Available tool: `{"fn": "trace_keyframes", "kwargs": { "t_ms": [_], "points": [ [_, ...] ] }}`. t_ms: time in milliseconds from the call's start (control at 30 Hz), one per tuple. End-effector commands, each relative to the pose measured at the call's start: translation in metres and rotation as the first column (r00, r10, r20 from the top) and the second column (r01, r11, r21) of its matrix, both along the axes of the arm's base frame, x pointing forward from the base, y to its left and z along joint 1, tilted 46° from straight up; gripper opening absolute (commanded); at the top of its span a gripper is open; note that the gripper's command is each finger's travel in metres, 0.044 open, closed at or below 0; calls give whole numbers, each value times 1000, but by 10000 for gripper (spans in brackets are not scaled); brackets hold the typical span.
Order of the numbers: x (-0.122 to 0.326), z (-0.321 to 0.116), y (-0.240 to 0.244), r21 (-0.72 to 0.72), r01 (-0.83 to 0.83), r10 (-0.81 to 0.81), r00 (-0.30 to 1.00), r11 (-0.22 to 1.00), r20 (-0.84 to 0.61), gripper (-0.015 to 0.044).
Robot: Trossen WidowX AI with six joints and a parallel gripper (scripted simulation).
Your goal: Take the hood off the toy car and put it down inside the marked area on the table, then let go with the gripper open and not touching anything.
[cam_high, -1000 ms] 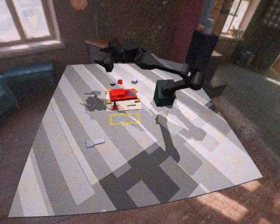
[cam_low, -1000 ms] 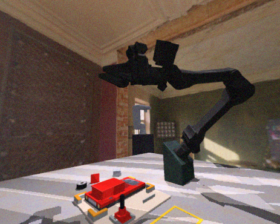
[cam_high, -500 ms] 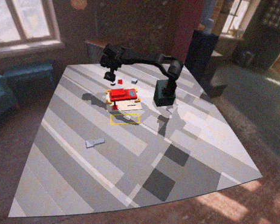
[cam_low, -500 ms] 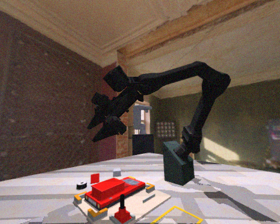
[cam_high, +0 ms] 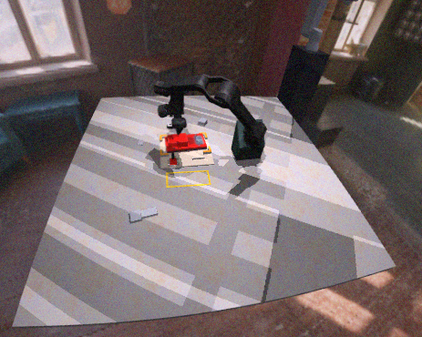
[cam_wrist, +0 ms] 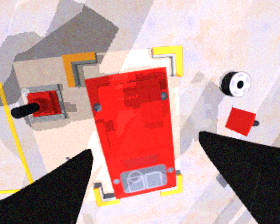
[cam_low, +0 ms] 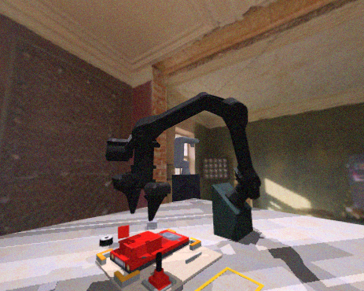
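Observation:
The red toy car [cam_high: 198, 141] [cam_low: 177, 244] [cam_wrist: 134, 150] sits between yellow corner brackets on a beige board [cam_high: 206, 160] [cam_low: 212, 256] [cam_wrist: 47, 145]. A raised red block on its headlight end [cam_high: 178, 140] [cam_low: 142, 241] [cam_wrist: 127, 112] appears to be the hood; in the wrist view its edges blend into the body. My gripper [cam_high: 179, 132] [cam_low: 141, 216] [cam_wrist: 146, 145] is open and empty, pointing down above the car, with its fingertips on either side of it in the wrist view. The marked area's yellow outline [cam_high: 189, 186] [cam_low: 245, 277] [cam_wrist: 16, 137] lies beside the board and encloses no object.
A red-based black lever [cam_high: 173, 161] [cam_low: 159, 280] [cam_wrist: 44, 103] stands on the board beside the car. On the far side lie a black-and-white wheel [cam_low: 106, 241] [cam_wrist: 238, 84], a red square piece [cam_low: 123, 231] [cam_wrist: 240, 121] and a grey block [cam_high: 202, 122] [cam_low: 152, 225]. A light grey piece [cam_high: 143, 214] lies nearer.

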State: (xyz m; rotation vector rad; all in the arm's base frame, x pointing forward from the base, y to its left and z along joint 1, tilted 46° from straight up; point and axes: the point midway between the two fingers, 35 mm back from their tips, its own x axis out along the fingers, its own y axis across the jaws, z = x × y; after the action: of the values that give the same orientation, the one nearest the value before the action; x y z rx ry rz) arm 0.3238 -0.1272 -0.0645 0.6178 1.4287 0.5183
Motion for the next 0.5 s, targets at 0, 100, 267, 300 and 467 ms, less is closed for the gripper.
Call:
{"fn": "trace_keyframes", "kwargs": {
  "t_ms": [0, 100, 267, 300, 467],
  "points": [
    [-2, 1, 1, 48, -24, 23, 1000, 999, 6, 440],
    [1, 1, 1, 48, -24, 23, 1000, 999, 6, 440],
    [2, 0, 2, 48, -24, 23, 1000, 999, 6, 440],
    [2, 0, 3, 47, -24, 23, 1000, 999, 6, 440],
    [3, -3, 5, 47, -24, 23, 1000, 999, 6, 440]
  ]
}}
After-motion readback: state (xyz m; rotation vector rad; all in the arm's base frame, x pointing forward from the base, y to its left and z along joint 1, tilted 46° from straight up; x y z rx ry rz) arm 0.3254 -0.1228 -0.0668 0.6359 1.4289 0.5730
